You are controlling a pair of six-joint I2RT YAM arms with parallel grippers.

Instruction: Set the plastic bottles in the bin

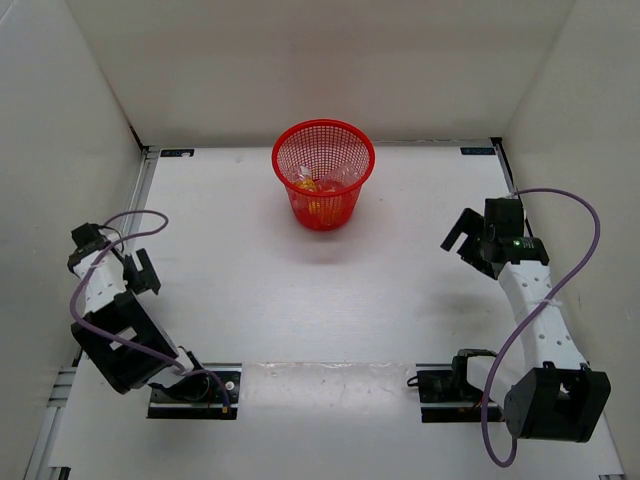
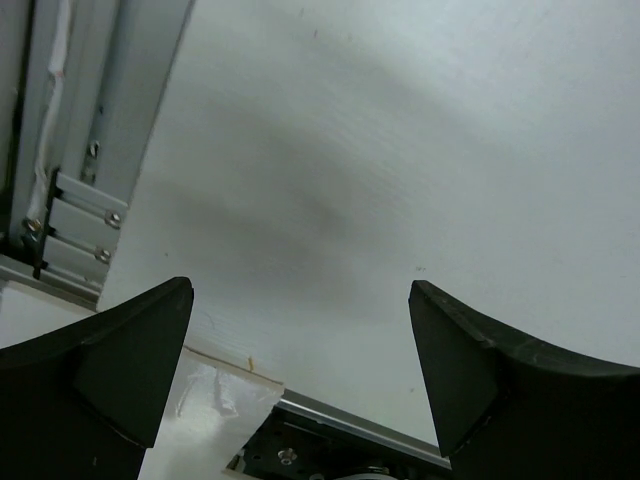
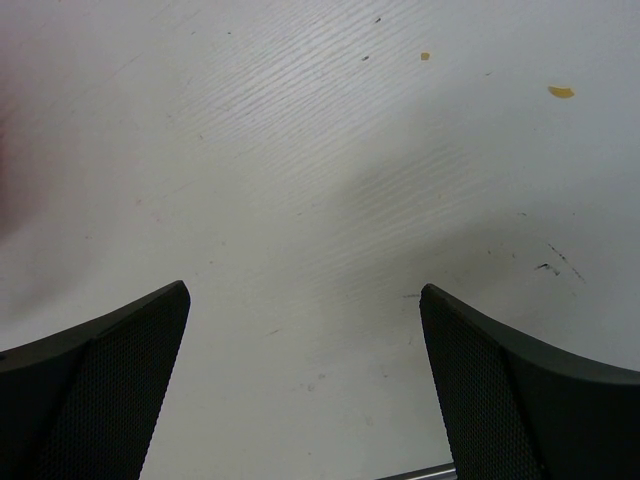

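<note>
1. Left end effector (image 2: 300,288), black, two-fingered: we log it released, jaws wide apart and gripping nothing, at the near left of the white wood-grain tabletop (image 1: 300,300). A grey aluminium rail (image 2: 110,100) runs along the tabletop edge beside it, and a purple cable (image 1: 130,222) loops over its arm.

2. Right end effector (image 3: 304,289), same build: released, jaws wide apart and gripping nothing, over the tabletop on the right. A few small yellow specks (image 3: 560,91) mark the surface under it.

3. Round red plastic mesh bin (image 1: 345,205), tapering to a narrower base: upright at the far middle of the tabletop, just before the white back wall (image 1: 320,60).

4. Small plastic bottles (image 1: 316,190): inside the bin, at its bottom. We make out orange and clear shapes through the mesh, but cannot count them apart.

5. Position: the bin and its bottles stand well apart from both end effectors, farther out and between them.
</note>
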